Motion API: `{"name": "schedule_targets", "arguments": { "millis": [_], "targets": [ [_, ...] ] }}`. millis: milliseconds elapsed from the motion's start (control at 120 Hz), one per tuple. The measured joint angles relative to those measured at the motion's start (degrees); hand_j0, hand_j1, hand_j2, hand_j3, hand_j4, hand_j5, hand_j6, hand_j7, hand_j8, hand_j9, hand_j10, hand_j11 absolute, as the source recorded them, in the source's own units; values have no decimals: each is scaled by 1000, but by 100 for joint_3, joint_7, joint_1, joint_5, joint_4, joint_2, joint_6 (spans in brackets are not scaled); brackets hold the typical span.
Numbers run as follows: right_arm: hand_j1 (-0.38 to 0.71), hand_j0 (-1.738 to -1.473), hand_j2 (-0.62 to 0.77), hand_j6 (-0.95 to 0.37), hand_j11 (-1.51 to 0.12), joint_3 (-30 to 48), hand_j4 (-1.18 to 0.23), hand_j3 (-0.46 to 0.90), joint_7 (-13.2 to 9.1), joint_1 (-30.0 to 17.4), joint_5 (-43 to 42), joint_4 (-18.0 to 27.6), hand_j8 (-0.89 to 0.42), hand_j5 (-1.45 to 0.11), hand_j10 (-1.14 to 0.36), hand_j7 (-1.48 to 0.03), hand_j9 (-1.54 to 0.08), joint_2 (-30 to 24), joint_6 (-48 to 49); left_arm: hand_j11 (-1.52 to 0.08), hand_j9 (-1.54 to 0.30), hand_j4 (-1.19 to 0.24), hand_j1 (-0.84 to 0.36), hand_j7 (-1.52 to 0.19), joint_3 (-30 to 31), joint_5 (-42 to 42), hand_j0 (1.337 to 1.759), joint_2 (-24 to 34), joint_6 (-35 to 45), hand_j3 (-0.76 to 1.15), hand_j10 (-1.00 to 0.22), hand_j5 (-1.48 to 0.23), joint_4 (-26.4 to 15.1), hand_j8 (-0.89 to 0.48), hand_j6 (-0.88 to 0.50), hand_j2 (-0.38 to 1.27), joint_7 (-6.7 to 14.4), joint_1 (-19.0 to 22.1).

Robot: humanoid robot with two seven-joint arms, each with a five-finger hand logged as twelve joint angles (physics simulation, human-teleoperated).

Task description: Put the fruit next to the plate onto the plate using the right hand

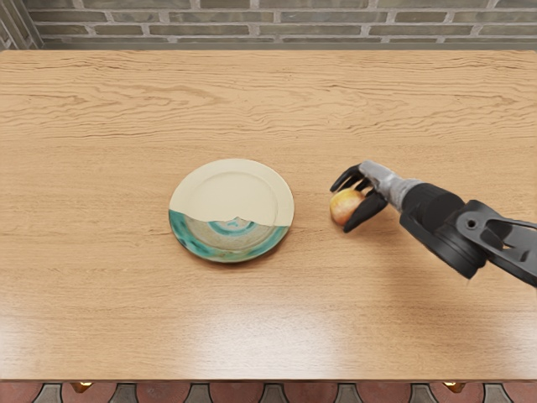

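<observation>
Wooden table (126, 101) before brick wall (252, 21)

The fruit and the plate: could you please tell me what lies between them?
In the head view, only bare wooden table lies between the fruit and the plate; nothing else sits in that stretch.

The plate (232, 195) lies mid-table (126, 101), the fruit (344, 206) right of it, apart, the right robot hand (369, 190) around the fruit's right side.
</observation>
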Motion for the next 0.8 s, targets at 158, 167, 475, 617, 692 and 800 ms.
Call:
{"name": "schedule_targets", "arguments": {
  "millis": [158,167,475,617,692,800],
  "targets": [
    [199,-1657,358,-476,-804,177,-604,0,0,29,84,14,-423,-786,-603,-785,-802,31,251,-9,-9,-7,341,-9,0,0,1658,0,3,0,-7,-9,0,-7,-7,2,0,9],
    [199,-1657,359,-477,-804,190,-603,0,0,30,86,14,-424,-786,-605,-785,-802,33,264,-9,-9,-7,341,-9,0,0,1658,0,3,0,-7,-9,0,-7,-7,2,0,9],
    [194,-1657,375,-493,-805,356,-603,0,0,234,381,38,-438,-791,-620,-787,-806,297,428,-9,-9,-7,341,-9,5,0,1658,0,3,0,-7,-9,0,-7,-7,2,0,130],
    [194,-1657,378,-491,-805,422,-599,0,0,371,511,39,-438,-792,-620,-785,-807,461,430,-9,-9,-7,341,-9,8,0,1658,0,4,0,-7,-9,0,-7,-7,2,0,184],
    [195,-1657,375,-493,-802,472,-598,0,-1,412,564,34,-438,-790,-619,-784,-805,585,408,-9,-9,-7,341,-9,9,0,1658,0,5,0,-7,-9,0,-7,-7,2,0,228],
    [202,-1657,372,-486,-800,560,-597,0,-2,414,594,18,-436,-787,-614,-782,-802,769,253,-9,-9,-7,341,-9,11,0,1658,0,2,0,-7,-9,0,-7,-7,2,0,268]
  ]
}}
